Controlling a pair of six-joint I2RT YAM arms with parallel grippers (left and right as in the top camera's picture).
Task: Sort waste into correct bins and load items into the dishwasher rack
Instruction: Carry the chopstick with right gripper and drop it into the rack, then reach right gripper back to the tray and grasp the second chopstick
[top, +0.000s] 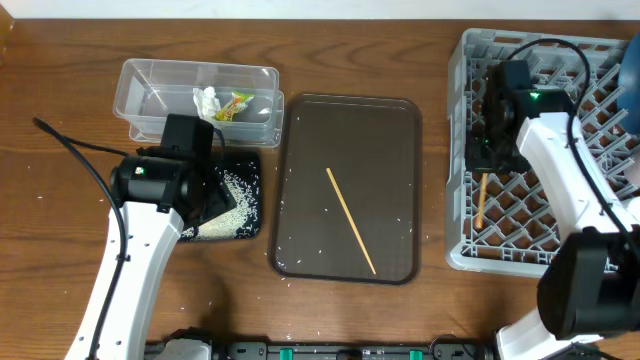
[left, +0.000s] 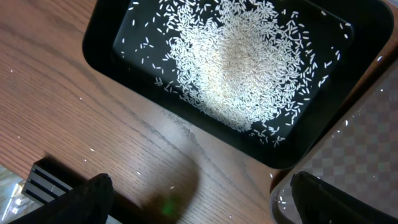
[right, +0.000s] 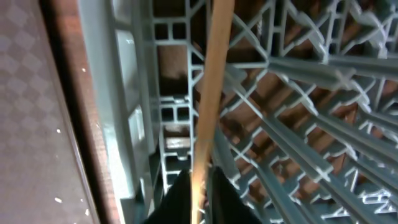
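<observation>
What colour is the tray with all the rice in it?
Black. The tray shows best in the left wrist view, with white rice piled inside.

Loose white rice grains (left: 236, 62) speckle the shallow black rectangular tray (left: 102, 43). The rectangular serving tray (top: 390, 150) is dark brown, faintly checkered. A thin tan wooden chopstick (right: 211, 93) overlies the square grey plastic lattice rack (right: 298, 130).

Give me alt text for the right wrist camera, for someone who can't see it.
A thin wooden chopstick runs up the picture's middle, pinched at the bottom by the dark jaws of the right gripper, above the grey lattice of the dishwasher rack. A strip of the brown serving tray shows along the left edge.
</observation>
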